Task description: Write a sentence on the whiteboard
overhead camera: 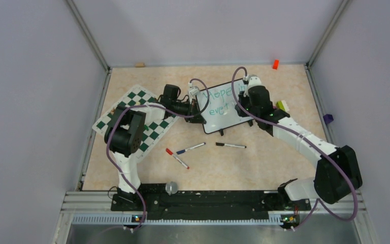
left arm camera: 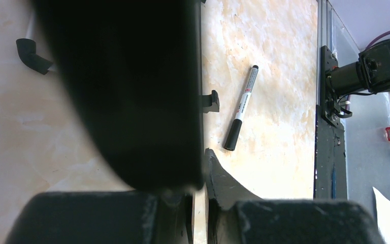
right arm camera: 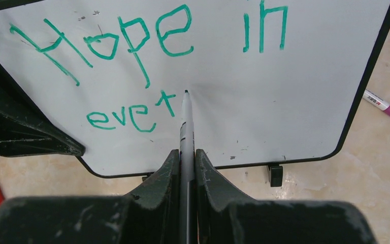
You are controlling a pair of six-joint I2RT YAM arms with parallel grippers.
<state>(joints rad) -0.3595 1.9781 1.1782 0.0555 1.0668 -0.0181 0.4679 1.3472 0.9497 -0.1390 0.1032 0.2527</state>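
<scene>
Right gripper (right arm camera: 185,160): jaws closed on a marker (right arm camera: 185,119), which runs up the middle of the wrist view so its tip lands on the white face just right of the second line of writing
Left gripper (overhead camera: 197,108): at the board's left edge in the overhead view, one finger (right arm camera: 20,127) lying over the face. It looks clamped on the frame, probably to brace the board against the pen's push
Whiteboard (overhead camera: 226,104): upper centre of the overhead frame, turned at an angle; white, thin black rounded frame, small black feet
Sentence (right arm camera: 132,46): green, wobbly letters, with "Hope in" above and "eve" plus a cross-like stroke below, so the line looks unfinished
</scene>
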